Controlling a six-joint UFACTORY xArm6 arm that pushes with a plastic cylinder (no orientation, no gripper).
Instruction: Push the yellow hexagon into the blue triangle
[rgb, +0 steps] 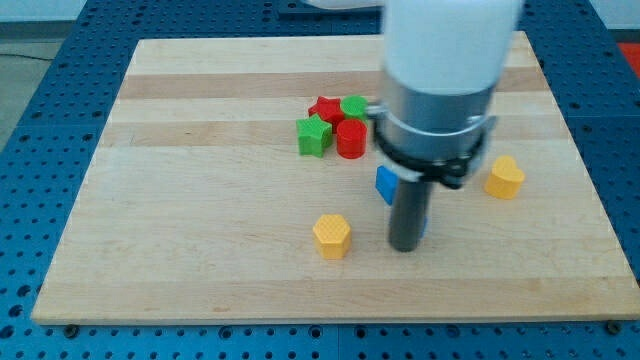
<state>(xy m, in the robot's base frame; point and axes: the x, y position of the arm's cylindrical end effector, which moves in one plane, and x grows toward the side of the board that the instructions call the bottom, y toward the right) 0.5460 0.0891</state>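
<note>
The yellow hexagon (332, 236) lies on the wooden board (200, 200) at lower centre. A blue block (386, 184) lies to its upper right, mostly hidden behind my rod, so its triangle shape cannot be made out. My tip (404, 246) rests on the board just right of the yellow hexagon, a short gap away, and at the lower edge of the blue block.
A cluster of a green star (313, 135), a red star (324, 107), a green block (354, 105) and a red cylinder (351, 139) sits above centre. Another yellow block (505, 177) lies at the right. The arm's white body (440, 60) covers the upper right of the board.
</note>
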